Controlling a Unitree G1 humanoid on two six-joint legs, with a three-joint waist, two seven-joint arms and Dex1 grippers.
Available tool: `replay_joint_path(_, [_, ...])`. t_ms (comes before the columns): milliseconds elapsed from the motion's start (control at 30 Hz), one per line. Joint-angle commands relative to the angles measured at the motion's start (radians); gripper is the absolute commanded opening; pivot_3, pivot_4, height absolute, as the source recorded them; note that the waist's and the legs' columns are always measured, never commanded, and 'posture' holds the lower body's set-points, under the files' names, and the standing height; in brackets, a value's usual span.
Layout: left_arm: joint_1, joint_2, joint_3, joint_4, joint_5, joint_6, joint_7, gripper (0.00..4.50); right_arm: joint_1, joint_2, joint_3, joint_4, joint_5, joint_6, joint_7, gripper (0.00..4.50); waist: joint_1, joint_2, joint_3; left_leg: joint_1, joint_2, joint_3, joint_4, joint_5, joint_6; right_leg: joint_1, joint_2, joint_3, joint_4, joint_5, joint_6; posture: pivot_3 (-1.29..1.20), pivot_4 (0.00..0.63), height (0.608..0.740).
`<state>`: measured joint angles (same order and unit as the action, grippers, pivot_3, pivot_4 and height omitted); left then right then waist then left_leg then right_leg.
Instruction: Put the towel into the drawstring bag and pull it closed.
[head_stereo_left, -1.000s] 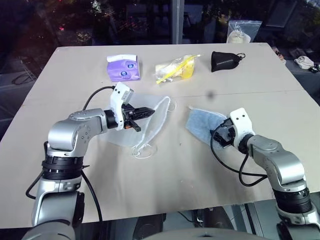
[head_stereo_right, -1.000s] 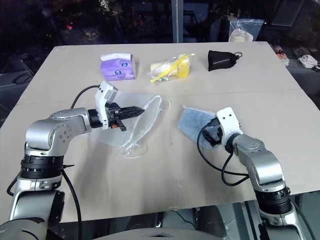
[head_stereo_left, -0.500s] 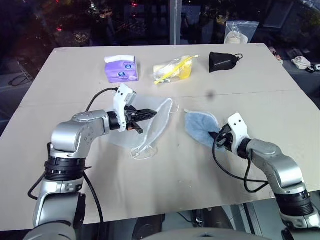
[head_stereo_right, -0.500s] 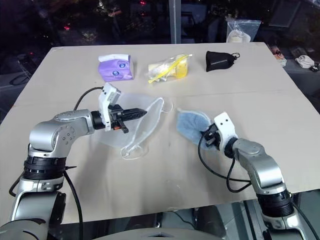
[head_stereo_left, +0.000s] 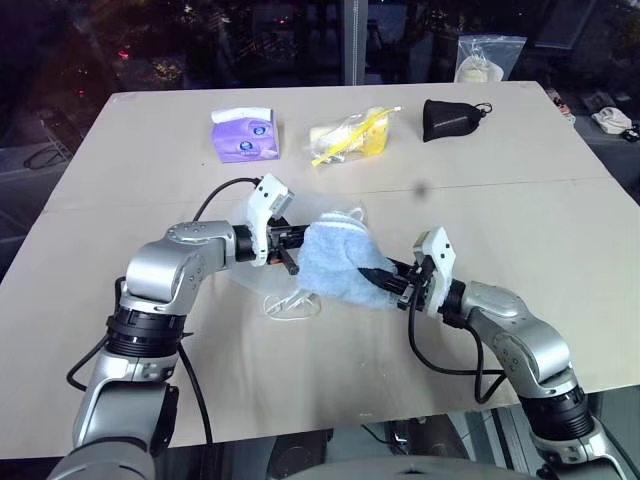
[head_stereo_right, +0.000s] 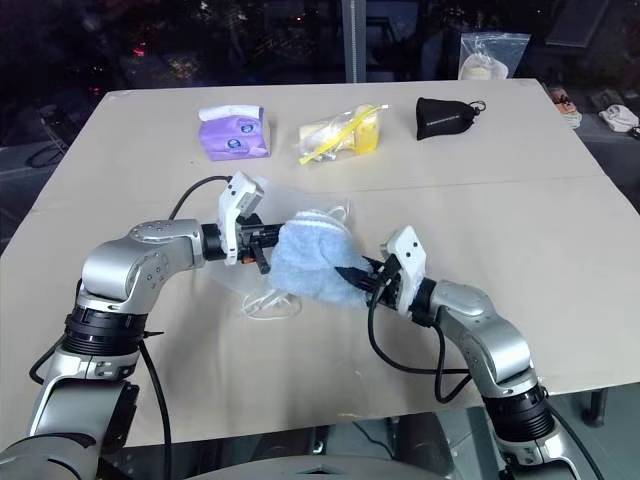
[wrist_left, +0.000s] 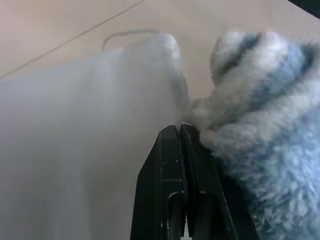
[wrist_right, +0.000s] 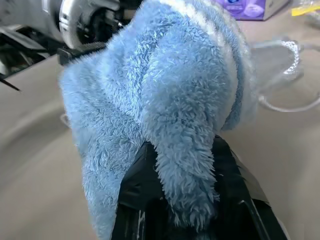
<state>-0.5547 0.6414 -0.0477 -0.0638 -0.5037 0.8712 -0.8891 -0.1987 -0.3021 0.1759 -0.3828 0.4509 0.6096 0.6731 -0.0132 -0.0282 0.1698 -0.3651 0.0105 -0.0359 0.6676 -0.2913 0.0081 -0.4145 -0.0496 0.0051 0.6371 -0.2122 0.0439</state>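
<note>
1. Right gripper (head_stereo_left: 385, 281) is pinching the light-blue towel (head_stereo_left: 335, 260), holding it bunched above the table (head_stereo_left: 330, 370), right at the bag's mouth.
2. Left gripper (wrist_left: 181, 131) is clamping its fingers together on the rim of the translucent drawstring bag (wrist_left: 85, 130), touching the towel.
3. White cords (head_stereo_left: 290, 305) are lying looped below the bag.
4. Purple tissue pack (head_stereo_left: 245, 137), clear bag with yellow contents (head_stereo_left: 350, 137) and black pouch (head_stereo_left: 452, 118) are sitting well apart at the far edge.
</note>
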Motion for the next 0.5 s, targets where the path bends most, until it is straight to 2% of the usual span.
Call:
replay_joint_path(33, [-0.027,0.010,0.040,-0.003,-0.020,0.005,-0.005,0.00,0.006,-0.062,-0.020,-0.061,-0.021,0.039,-0.030,0.24,0.000,0.000,0.000,0.000,0.000,0.000,0.000,0.000,0.000,0.000,0.000,0.000,0.000,0.000,0.000,0.00,0.150,0.740])
replay_joint_path(233, [-0.033,0.014,0.077,-0.005,-0.042,0.028,0.000,0.00,0.007,-0.150,0.025,-0.044,-0.123,0.064,-0.072,0.22,-0.001,0.000,0.000,0.000,0.000,0.000,0.000,0.000,0.000,0.000,0.000,0.000,-0.001,0.000,0.000,0.00,0.150,0.740])
replay_joint_path(367, [-0.031,0.026,0.067,-0.012,-0.037,0.022,-0.011,0.00,-0.034,-0.141,0.019,-0.053,-0.127,0.110,-0.095,0.21,-0.003,0.000,0.000,0.000,0.000,0.000,0.000,0.000,0.000,0.000,0.000,0.000,0.000,0.000,0.000,0.00,0.150,0.740])
replay_joint_path(500, [-0.023,0.023,0.051,-0.037,-0.031,0.012,-0.007,0.00,-0.109,-0.093,0.013,-0.089,-0.064,0.228,-0.112,0.21,-0.003,0.000,0.000,0.000,0.000,0.000,0.000,0.000,0.000,0.000,0.000,0.000,0.000,0.000,0.000,0.00,0.150,0.740])
